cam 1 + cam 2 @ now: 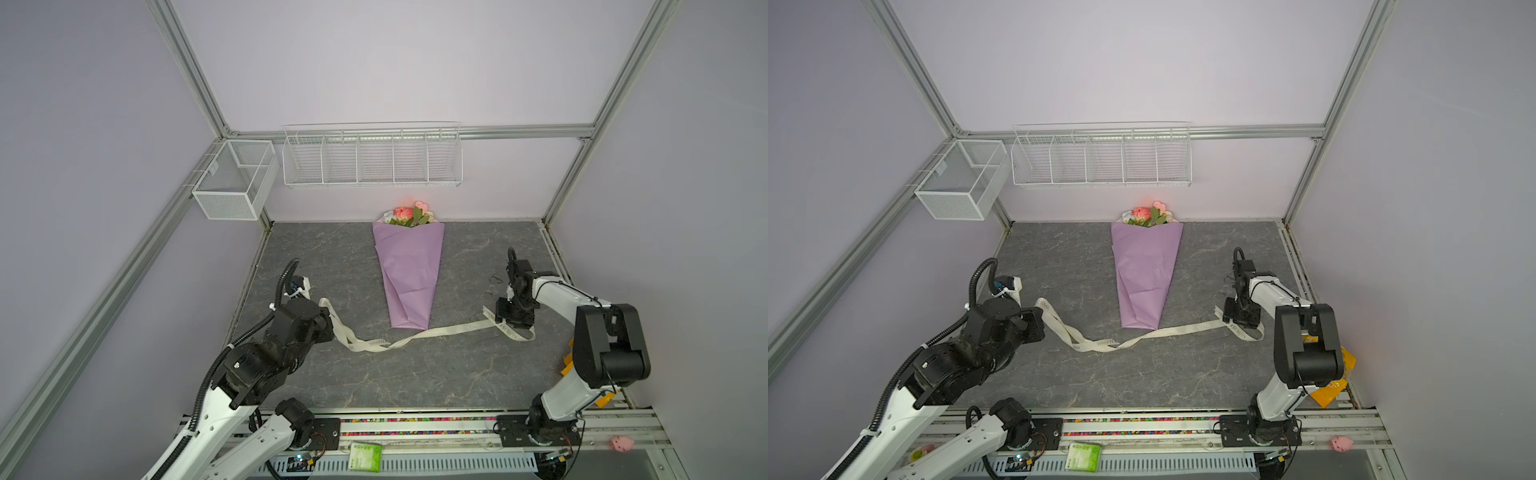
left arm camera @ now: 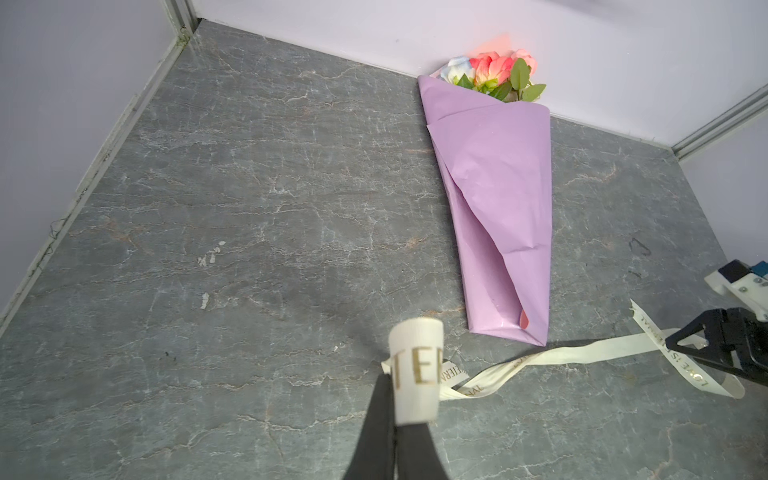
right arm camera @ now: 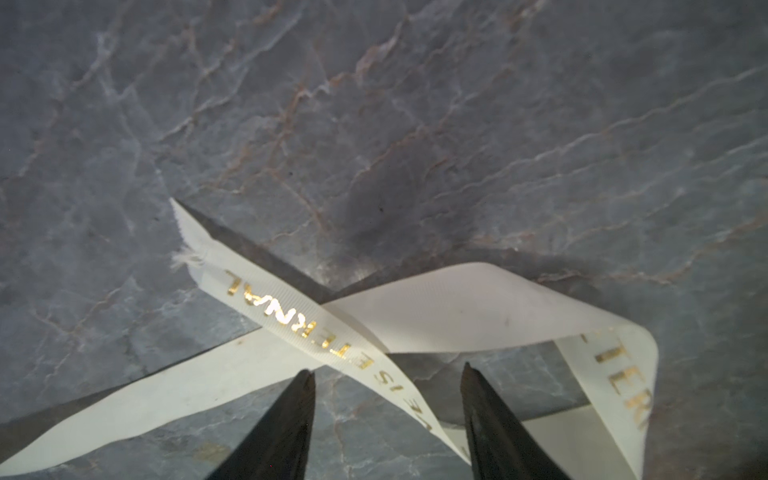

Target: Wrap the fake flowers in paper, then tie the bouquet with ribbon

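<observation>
The black fingers [image 2: 374, 432] of the left gripper [image 2: 388, 386] are pressed together on one end of the flat cream ribbon with gold letters [image 1: 449, 331], which folds over their tips; the black fingers [image 3: 282, 428] of the right gripper [image 3: 387, 370] stand apart, low over a loop of the other end, not clamping it. The ribbon runs left to right over the grey marble-patterned tabletop [image 1: 332, 257], just beside the near tip of the lilac paper cone [image 1: 409, 274]. The bouquet of fake flowers [image 1: 409, 216] lies in this cone at the far middle, its pink and pale blue heads near the far wall.
</observation>
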Available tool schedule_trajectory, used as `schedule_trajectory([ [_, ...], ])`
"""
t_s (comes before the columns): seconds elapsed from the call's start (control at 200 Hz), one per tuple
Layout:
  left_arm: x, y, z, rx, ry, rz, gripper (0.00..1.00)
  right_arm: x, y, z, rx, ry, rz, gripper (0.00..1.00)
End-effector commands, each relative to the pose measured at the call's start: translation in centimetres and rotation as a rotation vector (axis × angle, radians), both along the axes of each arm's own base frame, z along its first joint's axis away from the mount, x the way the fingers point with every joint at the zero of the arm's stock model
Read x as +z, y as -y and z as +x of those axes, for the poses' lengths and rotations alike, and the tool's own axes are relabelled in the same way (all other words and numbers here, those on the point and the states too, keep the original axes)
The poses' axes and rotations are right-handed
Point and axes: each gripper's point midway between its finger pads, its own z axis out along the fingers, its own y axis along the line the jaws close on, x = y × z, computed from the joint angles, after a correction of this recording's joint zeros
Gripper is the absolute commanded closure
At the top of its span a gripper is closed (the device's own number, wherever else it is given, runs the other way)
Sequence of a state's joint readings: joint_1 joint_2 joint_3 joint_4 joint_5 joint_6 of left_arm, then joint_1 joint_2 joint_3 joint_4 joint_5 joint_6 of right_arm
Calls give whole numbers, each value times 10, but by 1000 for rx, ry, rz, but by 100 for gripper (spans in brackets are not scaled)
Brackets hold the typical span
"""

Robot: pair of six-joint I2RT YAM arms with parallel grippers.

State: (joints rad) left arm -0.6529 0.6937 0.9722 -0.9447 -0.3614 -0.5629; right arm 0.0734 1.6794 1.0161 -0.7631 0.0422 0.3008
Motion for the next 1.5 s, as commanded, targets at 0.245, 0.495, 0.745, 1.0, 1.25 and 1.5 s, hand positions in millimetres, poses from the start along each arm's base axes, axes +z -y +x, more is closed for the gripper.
schedule_trajectory([
  [0.245,-22,-3,6,-14,-70,-21,100,-23,-10,-10,126,-133,-63,45],
  [0.495,-35,-11,9,2,-109,-60,100,-7,-22,-12,155,-114,-90,85],
  [0.745,-37,-23,10,36,-114,-71,100,45,-40,-1,148,37,16,93],
  [1.0,-35,-47,12,133,-134,-71,100,137,-50,19,131,320,101,93],
  [1.25,-21,-70,18,212,-113,-104,100,150,-69,19,174,310,251,89],
  [1.5,17,-83,14,250,-34,-61,100,102,-91,-1,231,105,352,87],
])
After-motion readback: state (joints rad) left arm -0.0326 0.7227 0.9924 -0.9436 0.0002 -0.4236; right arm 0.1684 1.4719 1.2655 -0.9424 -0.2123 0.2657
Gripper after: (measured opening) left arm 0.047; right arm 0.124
